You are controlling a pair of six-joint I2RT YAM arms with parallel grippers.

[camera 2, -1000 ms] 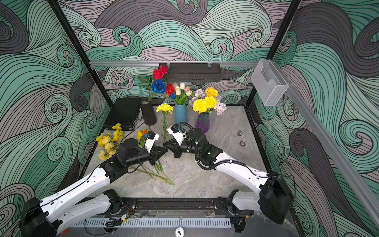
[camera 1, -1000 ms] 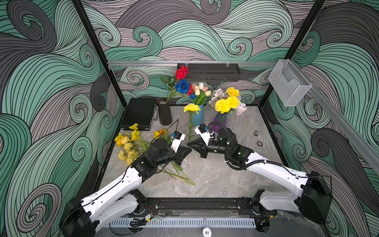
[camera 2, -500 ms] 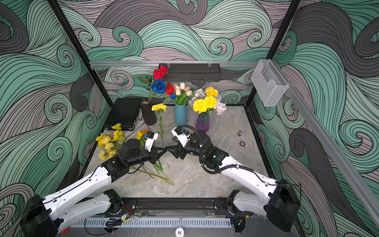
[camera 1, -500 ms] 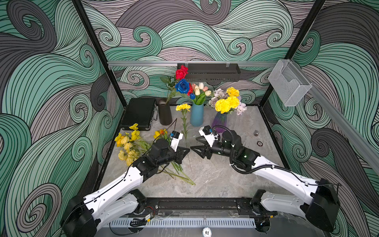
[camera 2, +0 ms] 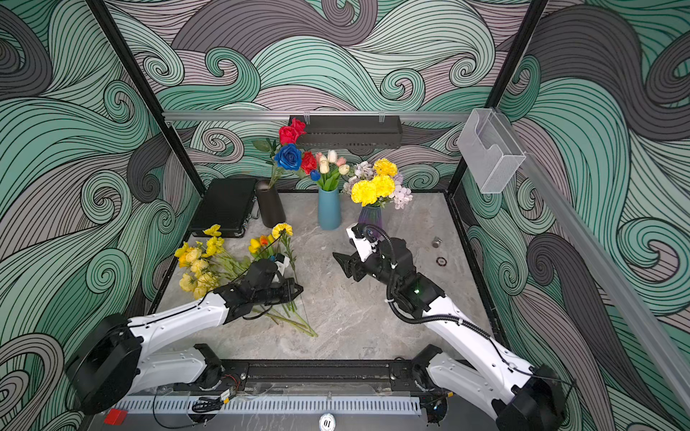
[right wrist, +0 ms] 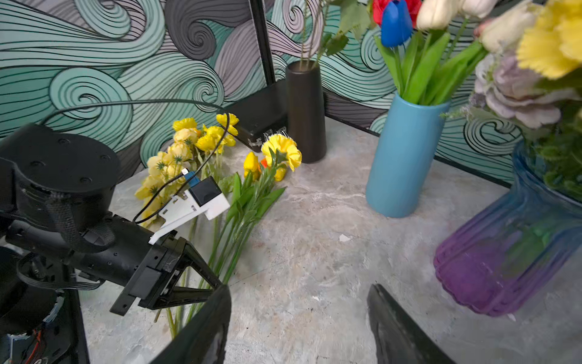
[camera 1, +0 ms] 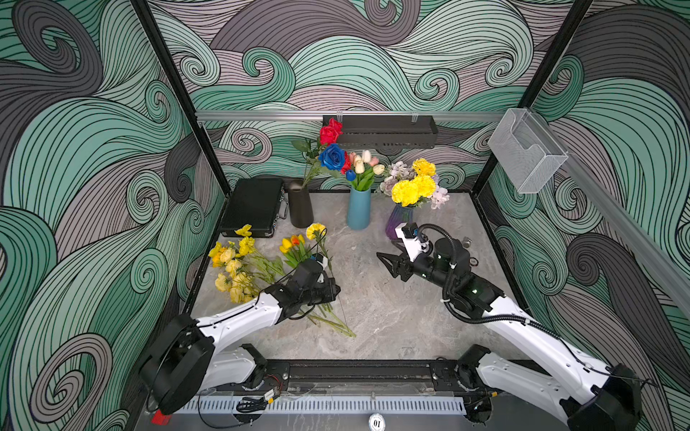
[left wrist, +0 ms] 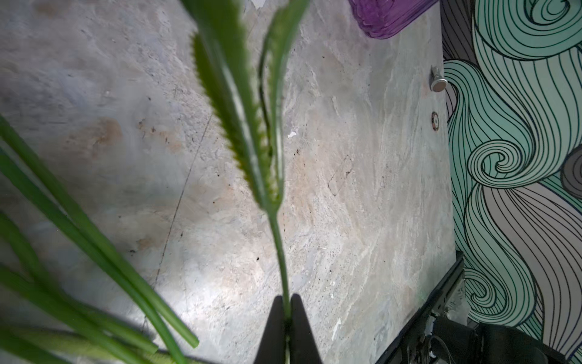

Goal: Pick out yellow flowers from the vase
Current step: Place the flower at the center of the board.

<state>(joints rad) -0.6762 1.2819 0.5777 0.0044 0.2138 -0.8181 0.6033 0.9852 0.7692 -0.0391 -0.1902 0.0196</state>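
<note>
- Yellow flowers lie in a heap on the counter in both top views, so the picked ones are kept apart. More yellow heads stand in the vase.
- Left wrist view: the left end effector is clamped on one thin stem beside the heap's stems, probably to lay it down there.
- Right wrist view: the right end effector has its jaws apart and empty. It is near the vase, likely ready for the next pick.
</note>
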